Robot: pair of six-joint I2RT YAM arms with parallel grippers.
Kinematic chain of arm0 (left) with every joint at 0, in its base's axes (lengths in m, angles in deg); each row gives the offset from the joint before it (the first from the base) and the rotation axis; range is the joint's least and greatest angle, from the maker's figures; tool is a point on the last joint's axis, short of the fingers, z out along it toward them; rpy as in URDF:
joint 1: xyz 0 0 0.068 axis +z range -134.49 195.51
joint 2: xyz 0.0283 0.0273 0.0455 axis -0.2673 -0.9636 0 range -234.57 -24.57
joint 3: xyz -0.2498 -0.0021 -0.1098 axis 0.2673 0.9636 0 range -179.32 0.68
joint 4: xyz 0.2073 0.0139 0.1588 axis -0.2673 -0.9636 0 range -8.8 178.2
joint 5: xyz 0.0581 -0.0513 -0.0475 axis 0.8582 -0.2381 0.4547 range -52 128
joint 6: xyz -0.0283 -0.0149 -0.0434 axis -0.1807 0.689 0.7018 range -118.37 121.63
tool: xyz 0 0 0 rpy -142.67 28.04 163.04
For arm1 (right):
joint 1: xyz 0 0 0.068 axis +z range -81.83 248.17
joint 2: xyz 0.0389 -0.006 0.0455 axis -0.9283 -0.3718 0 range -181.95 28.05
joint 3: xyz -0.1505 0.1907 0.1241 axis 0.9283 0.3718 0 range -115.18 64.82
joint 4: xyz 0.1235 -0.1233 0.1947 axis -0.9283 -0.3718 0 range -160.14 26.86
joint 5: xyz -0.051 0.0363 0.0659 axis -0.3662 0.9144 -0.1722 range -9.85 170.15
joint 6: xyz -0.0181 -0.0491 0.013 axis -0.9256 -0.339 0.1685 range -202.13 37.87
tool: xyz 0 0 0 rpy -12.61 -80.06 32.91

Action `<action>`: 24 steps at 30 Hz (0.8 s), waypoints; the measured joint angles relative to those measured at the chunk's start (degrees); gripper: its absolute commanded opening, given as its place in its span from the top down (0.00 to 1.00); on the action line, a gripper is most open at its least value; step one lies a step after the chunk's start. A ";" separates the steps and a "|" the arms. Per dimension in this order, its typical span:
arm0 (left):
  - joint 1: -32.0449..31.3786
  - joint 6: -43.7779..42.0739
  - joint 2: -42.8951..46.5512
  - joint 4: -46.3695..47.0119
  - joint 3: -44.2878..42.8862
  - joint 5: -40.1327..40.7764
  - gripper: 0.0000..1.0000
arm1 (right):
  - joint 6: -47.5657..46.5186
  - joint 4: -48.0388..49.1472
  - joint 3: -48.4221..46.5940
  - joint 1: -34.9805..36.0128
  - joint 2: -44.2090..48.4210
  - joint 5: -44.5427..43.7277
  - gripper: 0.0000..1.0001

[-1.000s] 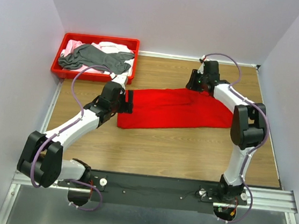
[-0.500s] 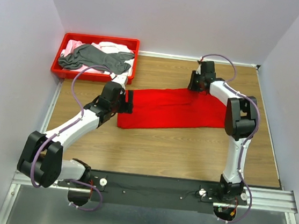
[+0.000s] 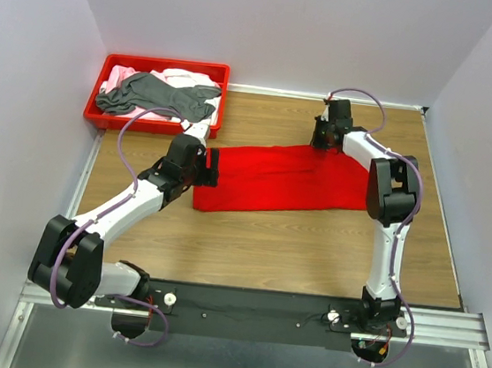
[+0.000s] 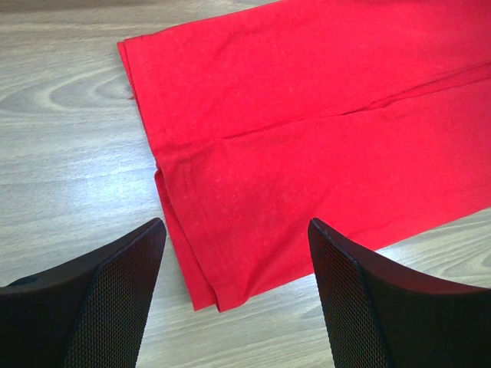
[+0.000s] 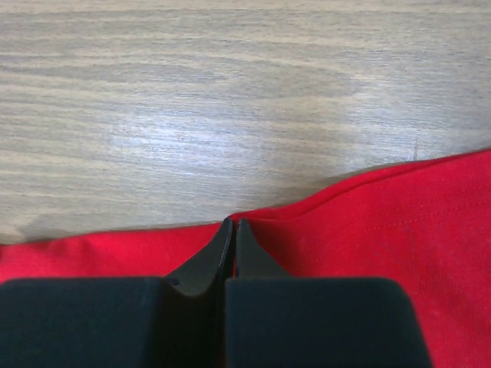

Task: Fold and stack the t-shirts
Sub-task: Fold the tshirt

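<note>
A bright red t-shirt [image 3: 282,181] lies flat on the wooden table, folded into a long band. My left gripper [image 3: 212,167] hovers over its left end, jaws wide open and nothing between them; in the left wrist view the red t-shirt's [image 4: 307,115] hemmed corner lies between the open fingertips of the left gripper [image 4: 236,224]. My right gripper [image 3: 322,144] sits at the shirt's far edge. In the right wrist view the right gripper [image 5: 232,222] is shut, its fingertips resting at the red t-shirt's [image 5: 383,230] edge.
A red plastic tray [image 3: 160,63] stands at the back left, holding a dark grey t-shirt [image 3: 158,94] draped over pale pink ones [image 3: 183,76]. White walls enclose the table on three sides. Bare wood [image 3: 265,248] lies in front of the shirt.
My right gripper has closed at the far edge of the red t-shirt, and its forearm has swung slightly left. The left arm has not moved.
</note>
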 measured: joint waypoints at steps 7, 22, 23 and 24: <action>0.00 0.00 0.00 -0.07 0.00 0.02 0.17 | -0.04 -0.11 0.00 0.00 0.35 0.28 0.97; 0.00 0.00 0.00 -0.09 0.00 0.02 0.17 | 0.87 -0.35 0.02 0.33 1.73 8.26 0.61; 0.00 0.00 -0.02 -0.09 0.00 0.00 0.17 | 1.05 -0.37 0.02 0.35 1.73 8.72 0.58; 0.00 0.00 -0.09 -0.07 0.00 -0.02 0.17 | 1.29 -0.20 0.42 0.35 1.95 9.09 0.55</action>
